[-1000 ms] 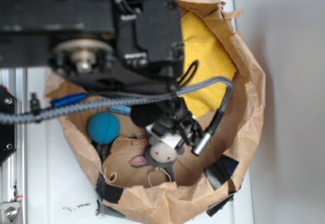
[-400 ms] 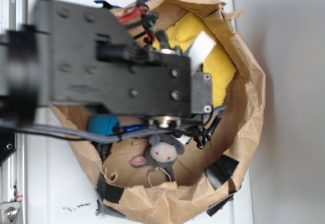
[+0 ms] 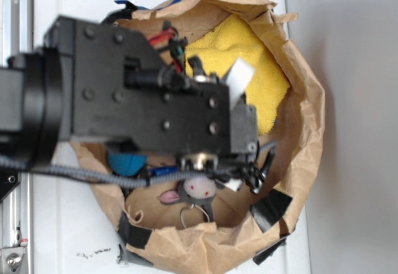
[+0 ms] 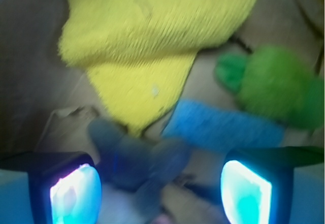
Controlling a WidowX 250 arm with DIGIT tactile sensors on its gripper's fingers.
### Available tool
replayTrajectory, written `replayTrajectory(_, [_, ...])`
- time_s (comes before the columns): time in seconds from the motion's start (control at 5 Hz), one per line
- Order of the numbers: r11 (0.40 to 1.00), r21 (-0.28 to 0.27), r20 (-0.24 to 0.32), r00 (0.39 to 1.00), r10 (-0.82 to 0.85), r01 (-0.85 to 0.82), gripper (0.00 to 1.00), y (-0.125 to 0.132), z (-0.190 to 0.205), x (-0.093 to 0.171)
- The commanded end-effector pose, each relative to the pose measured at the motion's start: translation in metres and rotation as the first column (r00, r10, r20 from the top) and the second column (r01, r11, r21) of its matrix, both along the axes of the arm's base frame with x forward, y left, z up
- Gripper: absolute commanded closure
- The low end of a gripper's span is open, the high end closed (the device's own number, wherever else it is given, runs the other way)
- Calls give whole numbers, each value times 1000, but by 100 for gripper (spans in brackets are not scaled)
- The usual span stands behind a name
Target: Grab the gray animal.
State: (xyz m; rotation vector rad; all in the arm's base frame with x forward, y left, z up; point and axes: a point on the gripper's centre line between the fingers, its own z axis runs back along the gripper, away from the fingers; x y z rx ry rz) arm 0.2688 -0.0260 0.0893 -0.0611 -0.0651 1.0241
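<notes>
The gray animal (image 3: 198, 189) lies at the near inner side of a brown paper bag (image 3: 298, 131). It has a whitish face, red eyes and one pink ear. My black arm (image 3: 155, 106) hangs right over it and hides the gripper in the exterior view. In the wrist view my gripper (image 4: 161, 196) is open, with its two lit fingertips (image 4: 76, 193) at the bottom corners. The blurred gray animal (image 4: 137, 163) sits between them, nearer the left one. I cannot tell whether they touch it.
A yellow cloth (image 3: 255, 69) fills the far side of the bag and shows in the wrist view (image 4: 147, 46). A blue ball (image 3: 127, 161) lies left of the animal. A fuzzy green plush (image 4: 277, 84) and a blue object (image 4: 223, 127) lie ahead to the right. Black tape (image 3: 270, 209) patches the bag rim.
My arm has come down over the gray animal, now covering most of the bag's inside. The animal has not moved.
</notes>
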Motion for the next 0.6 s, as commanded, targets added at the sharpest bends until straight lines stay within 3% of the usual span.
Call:
replayTrajectory(0.0, [1000, -1, 11, 1000, 26, -26, 0, -28, 4, 17])
replayTrajectory(0.4, [997, 64, -5, 999, 32, -32, 0, -21, -24, 8])
